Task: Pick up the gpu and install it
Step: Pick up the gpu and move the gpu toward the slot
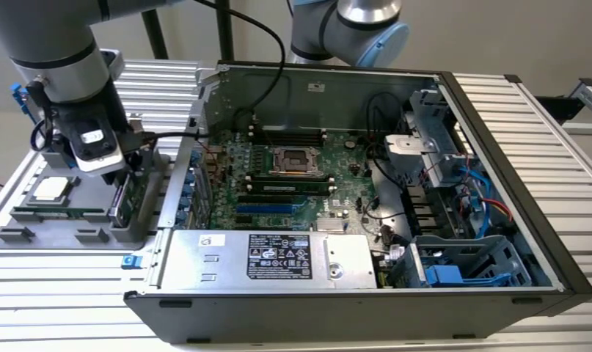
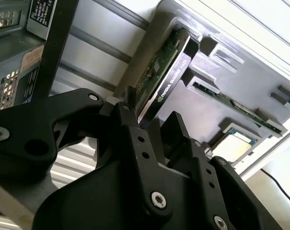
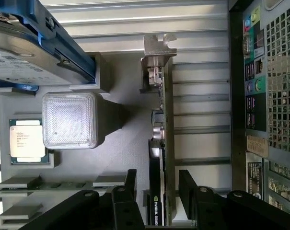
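The gpu (image 3: 160, 143) stands on edge in a slot of the grey holder (image 3: 121, 153), its silver bracket (image 3: 156, 52) at the far end and the black cooler side facing the holder's middle. In the exterior view the gpu (image 1: 125, 204) sits just left of the open computer case (image 1: 374, 293). My gripper (image 3: 158, 191) is directly over the card, open, with one black finger (image 3: 131, 184) on each side of it and small gaps between the pads and the card. The second wrist view shows the gripper (image 2: 152, 122) straddling the gpu (image 2: 165, 72) the same way.
The holder also carries a processor (image 3: 26, 139), a thin memory stick (image 2: 236, 108) and a silver hard drive with blue rails (image 3: 29, 43). The case's rear wall (image 3: 264, 96) stands close beside the gpu. Inside are the motherboard (image 1: 276, 183), blue slots (image 1: 266, 209) and power supply (image 1: 266, 257). A second arm (image 1: 359, 29) stands behind.
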`<control>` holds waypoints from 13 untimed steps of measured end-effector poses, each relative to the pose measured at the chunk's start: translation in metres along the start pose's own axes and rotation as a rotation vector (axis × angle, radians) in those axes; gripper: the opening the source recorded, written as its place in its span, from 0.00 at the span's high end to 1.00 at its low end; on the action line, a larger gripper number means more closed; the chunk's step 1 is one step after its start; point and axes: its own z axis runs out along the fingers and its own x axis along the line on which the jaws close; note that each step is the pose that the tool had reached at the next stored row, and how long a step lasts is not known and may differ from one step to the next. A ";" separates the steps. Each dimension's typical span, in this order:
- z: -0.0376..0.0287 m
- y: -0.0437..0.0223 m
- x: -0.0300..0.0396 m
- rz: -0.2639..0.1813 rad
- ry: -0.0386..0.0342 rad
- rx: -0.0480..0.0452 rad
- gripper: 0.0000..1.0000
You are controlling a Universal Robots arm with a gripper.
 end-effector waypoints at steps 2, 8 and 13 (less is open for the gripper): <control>0.0020 -0.0001 0.0000 0.000 0.0001 0.0000 0.00; 0.0086 -0.0004 -0.0001 0.000 0.0001 0.0001 0.00; 0.0124 -0.0005 -0.0003 0.000 0.0002 0.0002 0.00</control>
